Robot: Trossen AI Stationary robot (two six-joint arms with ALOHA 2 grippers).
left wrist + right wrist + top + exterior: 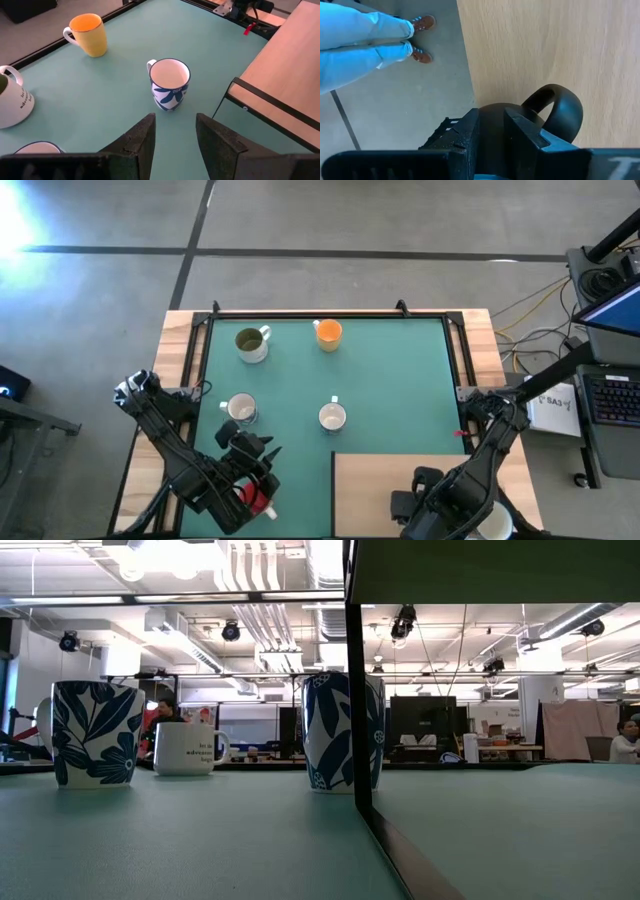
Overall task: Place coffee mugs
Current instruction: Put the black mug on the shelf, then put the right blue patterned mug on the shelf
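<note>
Five mugs stand on the green mat (400,380): a white one with an olive inside (250,342), an orange one (328,333), two white ones with blue leaves outside (240,409) (332,416), and a red one. My left gripper (262,450) hovers open at the near left. It points at the middle leaf mug (170,90), with the orange mug (89,34) beyond. My right gripper (405,502) is over the wooden board, shut on a dark mug (492,122). The other mugs are in view. My right gripper holds the dark mug from above, fingers pointing down. The mug's wall fills the narrow gap between the two fingers (520,132), and its looped handle (560,107) sticks out past one finger. The fingers hide the exact hold. I cannot tell whether the mug is lifted.
A pale wooden board (400,470) with a dark frame covers the mat's near right corner. A red mug (255,498) shows under the left arm. A person's legs and shoes (417,25) stand on the floor past the table's near edge. Bare mat lies at the right.
</note>
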